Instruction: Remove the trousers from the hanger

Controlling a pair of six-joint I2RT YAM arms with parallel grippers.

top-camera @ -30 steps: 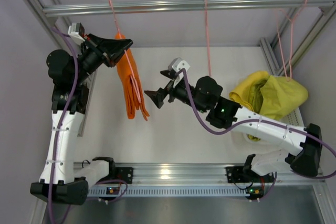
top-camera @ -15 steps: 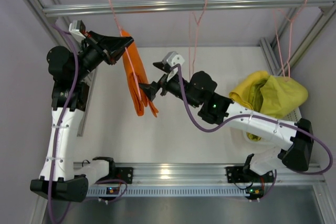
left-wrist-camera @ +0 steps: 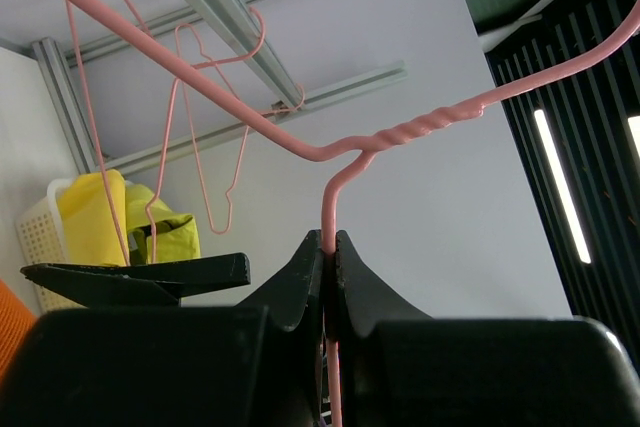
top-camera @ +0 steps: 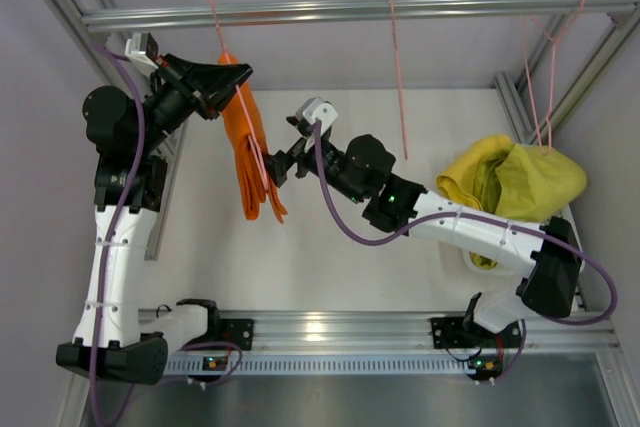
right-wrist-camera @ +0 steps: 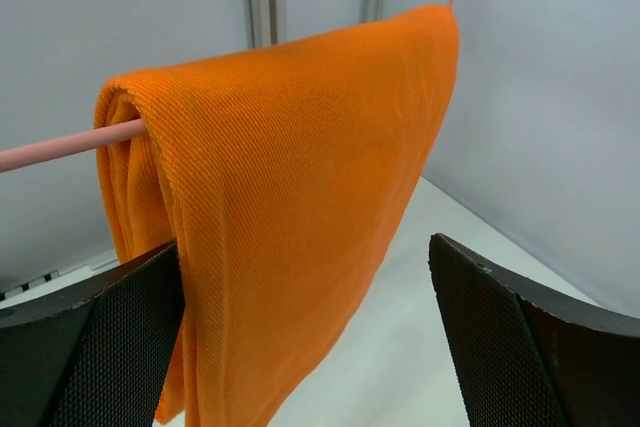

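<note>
Left gripper [left-wrist-camera: 328, 247] clenched on pink hanger [left-wrist-camera: 400, 137] wire; orange trousers [right-wrist-camera: 290, 197] draped over its bar above bench [top-camera: 330, 267] left side, framed by wide-spread, released right gripper [right-wrist-camera: 305, 327].

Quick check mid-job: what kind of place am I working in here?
Probably a lab test cell, not a home: pink wire hangers hung from an aluminium-profile rail, a white table boxed in by plain walls, and orange trousers as the test item.
</note>
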